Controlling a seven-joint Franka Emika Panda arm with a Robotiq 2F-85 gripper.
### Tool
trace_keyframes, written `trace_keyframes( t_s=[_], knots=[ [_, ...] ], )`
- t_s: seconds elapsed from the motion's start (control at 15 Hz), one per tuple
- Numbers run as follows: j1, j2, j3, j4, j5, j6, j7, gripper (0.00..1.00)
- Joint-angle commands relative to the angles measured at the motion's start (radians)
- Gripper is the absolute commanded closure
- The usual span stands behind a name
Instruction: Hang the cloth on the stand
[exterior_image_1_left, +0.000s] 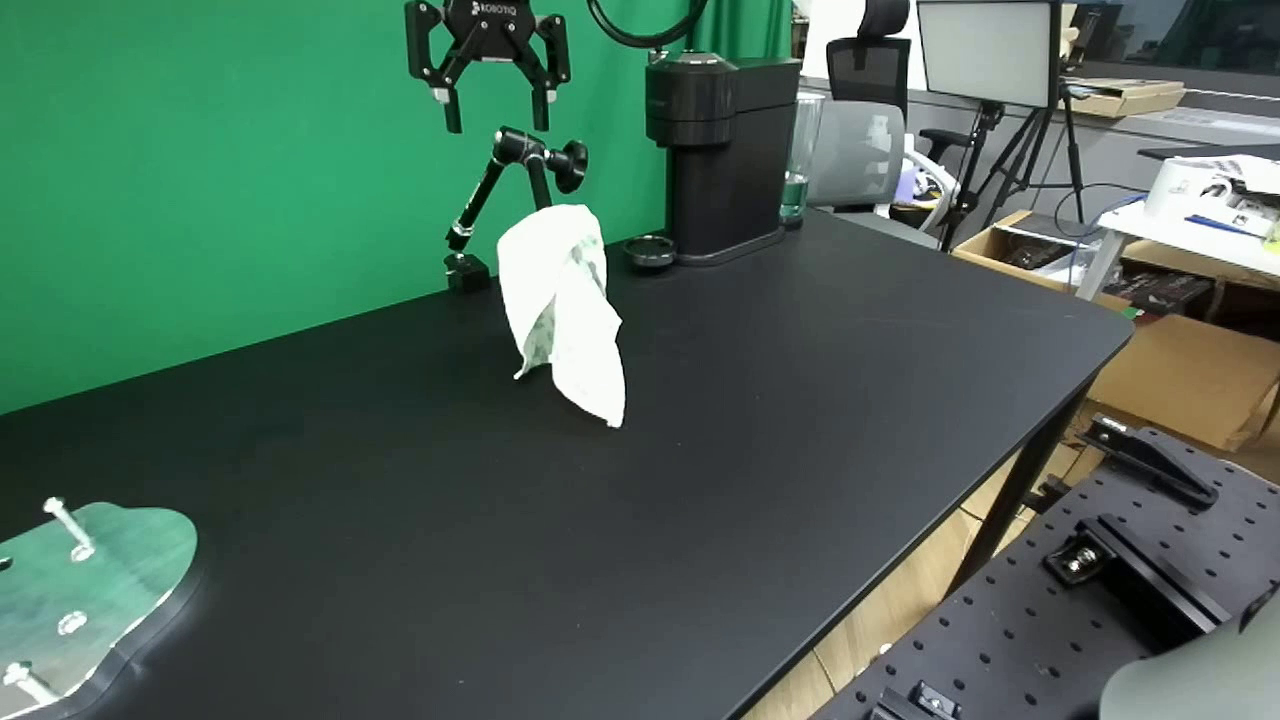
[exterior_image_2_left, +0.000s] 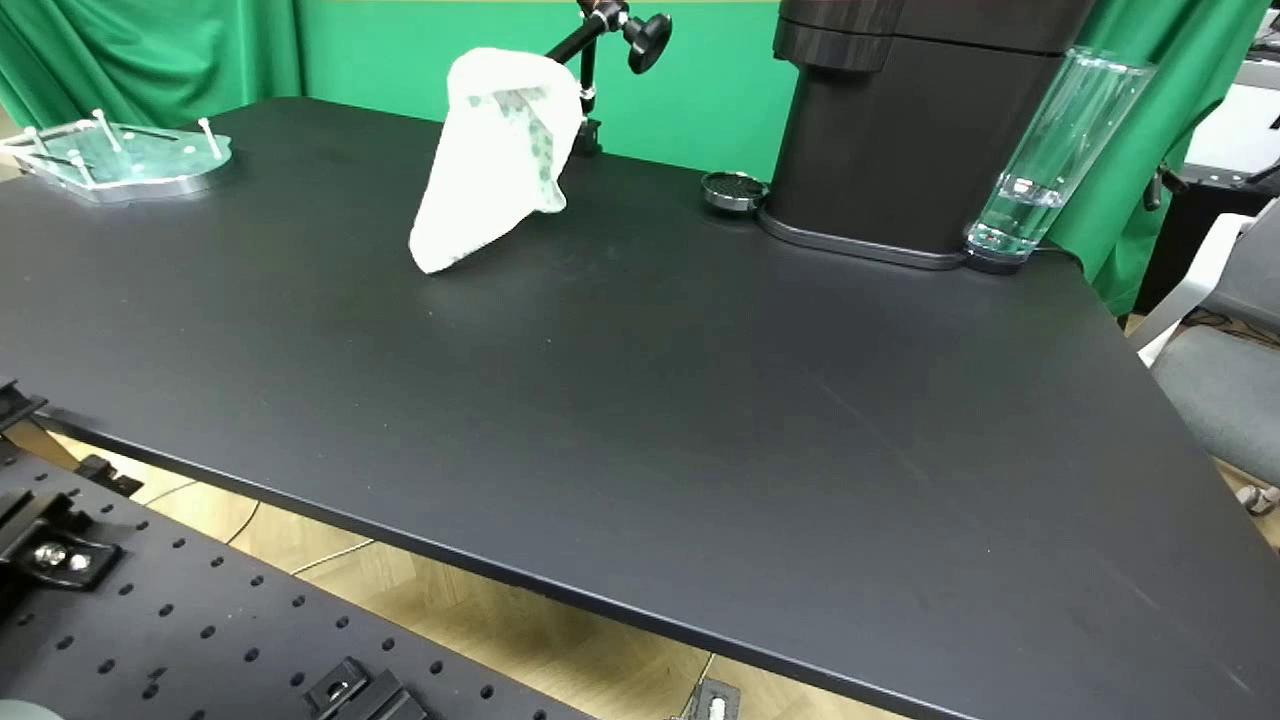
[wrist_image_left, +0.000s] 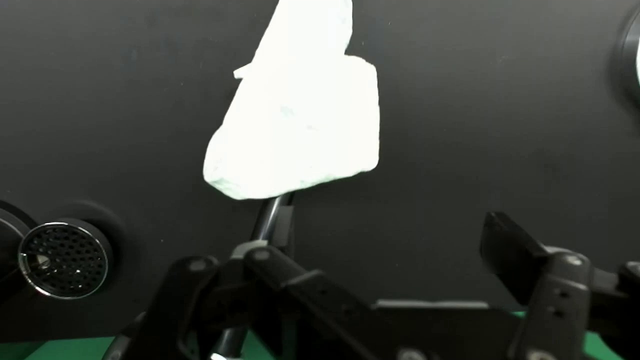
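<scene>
The white cloth (exterior_image_1_left: 560, 300) is draped over an arm of the black jointed stand (exterior_image_1_left: 485, 195) and hangs down in folds. Both show in the other pictures too: the cloth in an exterior view (exterior_image_2_left: 500, 165) and the wrist view (wrist_image_left: 305, 125), the stand in an exterior view (exterior_image_2_left: 577, 42) and the wrist view (wrist_image_left: 267, 220). The cloth hides part of the stand. I cannot tell if its lower tip touches the table. My gripper (exterior_image_1_left: 497, 115) is open and empty above the stand, apart from the cloth. Its spread fingers show in the wrist view (wrist_image_left: 390, 227).
A tall black machine (exterior_image_1_left: 720, 150) with a clear water cylinder (exterior_image_2_left: 1060, 150) stands beside the stand. A small round metal tray (wrist_image_left: 65, 260) sits at its foot. A pale-green plate with white pegs (exterior_image_1_left: 140, 550) lies on the black table (exterior_image_1_left: 400, 580). A green curtain (exterior_image_1_left: 200, 180) hangs behind.
</scene>
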Motion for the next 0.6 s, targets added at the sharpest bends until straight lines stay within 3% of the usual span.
trace_keyframes(
  t_s=[0.0,0.53],
  knots=[
    [-0.025,-0.056,0.021,0.01,0.051,-0.114,-0.036,0.0],
    [-0.056,-0.178,0.017,-0.031,0.091,-0.39,-0.185,0.0]
  ],
)
